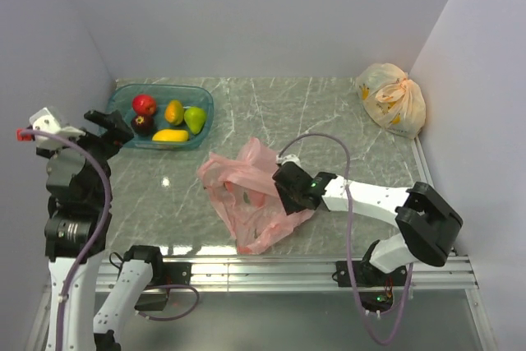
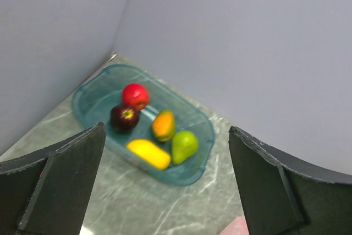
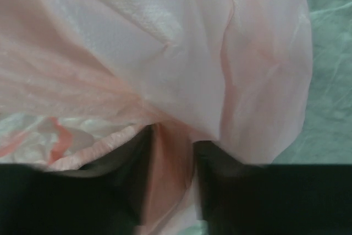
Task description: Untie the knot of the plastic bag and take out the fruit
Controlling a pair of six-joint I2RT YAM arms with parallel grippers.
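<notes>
The pink plastic bag (image 1: 251,195) lies flat and crumpled on the table's middle near the front. My right gripper (image 1: 279,189) is opening around a fold of the bag (image 3: 170,174); pink film fills the right wrist view. The fruit sits in a teal tray (image 1: 205,113) at the back left: red apple (image 1: 144,104), dark purple one (image 1: 143,124), orange-yellow one (image 1: 173,112), green pear (image 1: 195,118), yellow oblong one (image 1: 170,136). My left gripper (image 1: 109,125) is open and empty, raised beside the tray's left end. The left wrist view shows the tray (image 2: 195,174) with the fruit.
A pale yellow bag with orange print (image 1: 393,99), knotted, sits at the back right corner. Grey walls close in the left, back and right. A metal rail (image 1: 271,269) runs along the front edge.
</notes>
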